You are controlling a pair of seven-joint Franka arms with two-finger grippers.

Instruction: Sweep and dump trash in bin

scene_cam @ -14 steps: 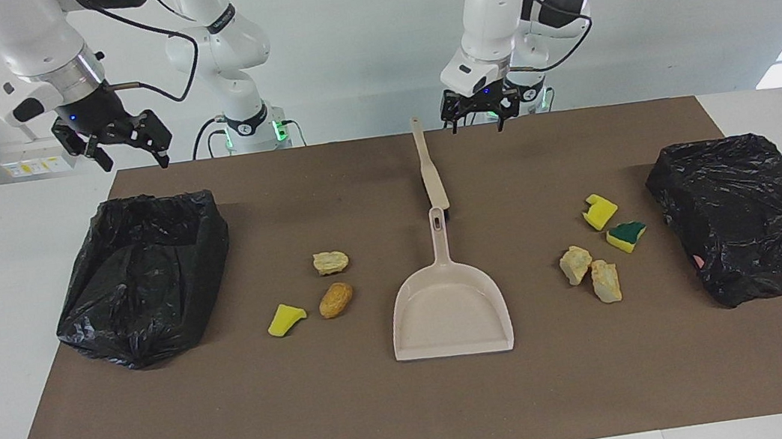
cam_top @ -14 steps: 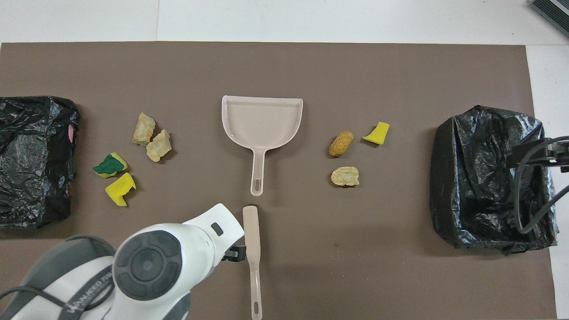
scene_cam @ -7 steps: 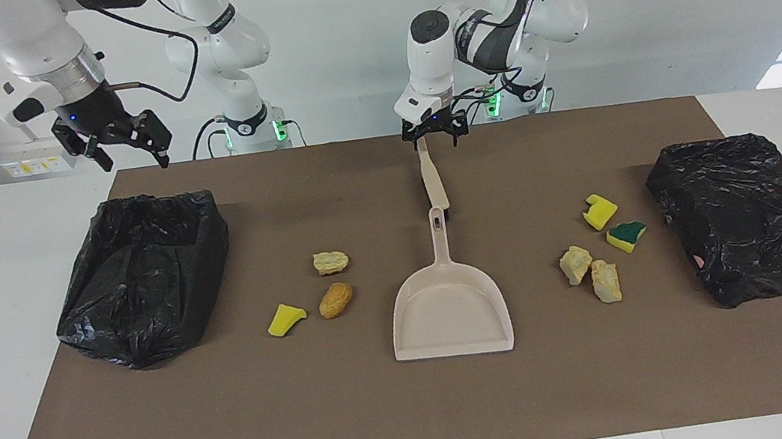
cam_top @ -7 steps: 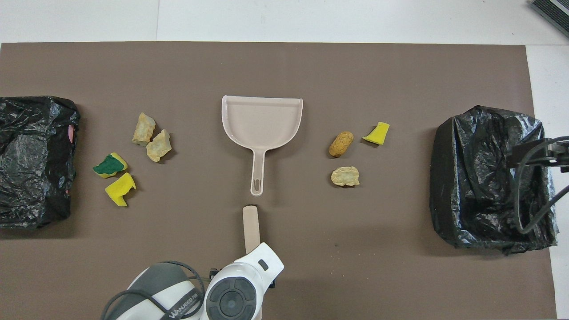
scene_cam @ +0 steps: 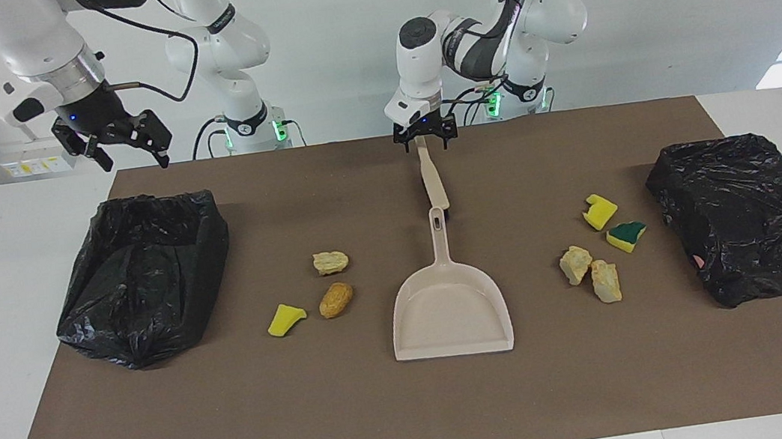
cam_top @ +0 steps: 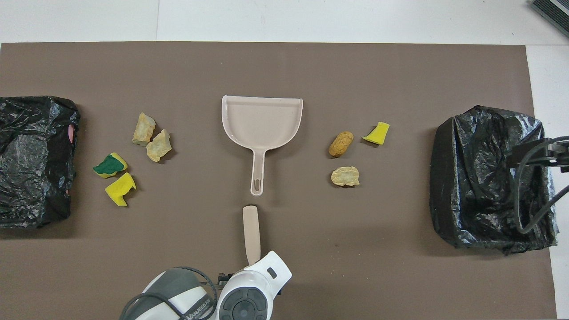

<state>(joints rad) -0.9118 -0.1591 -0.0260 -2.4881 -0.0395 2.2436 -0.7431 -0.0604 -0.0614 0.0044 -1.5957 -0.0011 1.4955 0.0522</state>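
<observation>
We saw the trash (scene_cam: 335, 299) scattered beside the dustpan (scene_cam: 450, 310); our left gripper (scene_cam: 424, 141), spread, straddled the brush (scene_cam: 431, 176) handle; right gripper (scene_cam: 125, 147) waited, spread.

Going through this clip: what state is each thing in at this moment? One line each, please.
left gripper: open, at the brush's handle end.
right gripper: open, raised over the open bin, waiting.
brush: flat on the mat.
dustpan: flat, empty.
trash: seven scraps loose on the mat, none swept.
open bin: bag-lined, mouth open.
other bin: draped in black bag.
</observation>
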